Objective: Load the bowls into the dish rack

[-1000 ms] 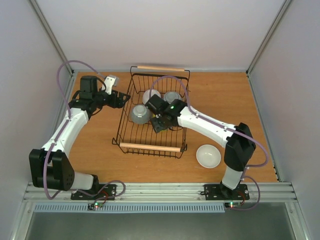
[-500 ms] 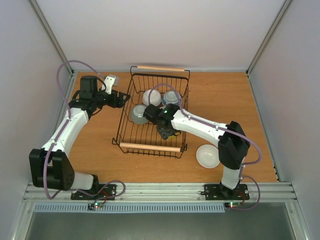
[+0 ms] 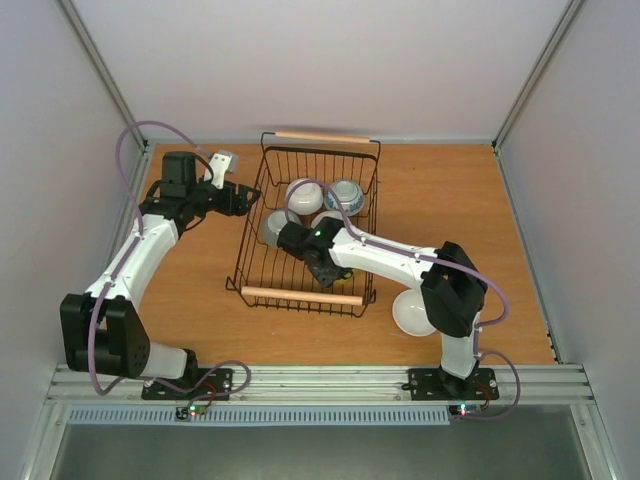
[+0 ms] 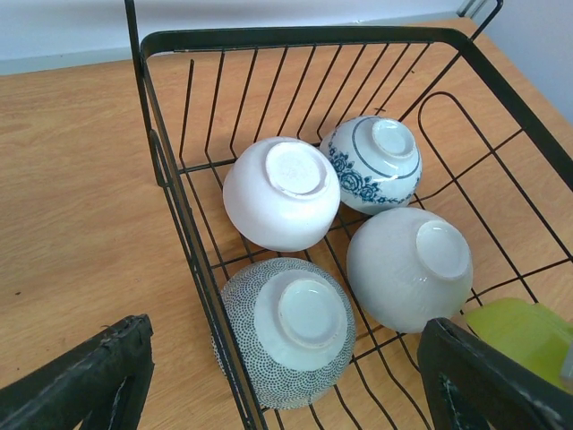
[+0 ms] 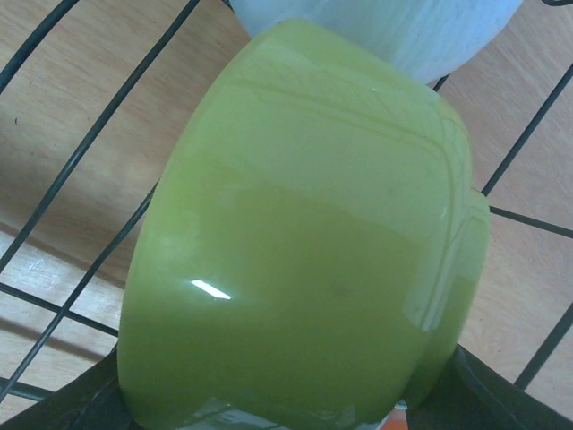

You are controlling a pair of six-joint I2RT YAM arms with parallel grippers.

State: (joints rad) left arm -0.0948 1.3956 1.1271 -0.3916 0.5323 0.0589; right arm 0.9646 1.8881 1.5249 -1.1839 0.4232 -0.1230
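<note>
The black wire dish rack (image 3: 368, 262) stands mid-table. Upside down in it lie a white bowl (image 4: 279, 193), a blue-patterned bowl (image 4: 374, 164), a pale bowl (image 4: 410, 267) and a grey dotted bowl (image 4: 288, 327). My right gripper (image 3: 325, 268) is inside the rack's near part, shut on the yellow-green bowl (image 5: 295, 260), which also shows in the left wrist view (image 4: 524, 331). My left gripper (image 3: 240, 198) is open and empty at the rack's left wall, over the dotted bowl. Another white bowl (image 3: 408, 315) sits on the table right of the rack, partly hidden by my right arm. No orange bowl shows clearly.
The rack's wooden handles lie at its far end (image 3: 322, 137) and near end (image 3: 300, 296). Its left wire wall (image 4: 183, 233) stands below my left gripper's fingers. Grey walls close the table on three sides.
My right arm has swung left and toward the rack's near end, carrying the yellow-green bowl lower into the rack. My left arm has not moved.
</note>
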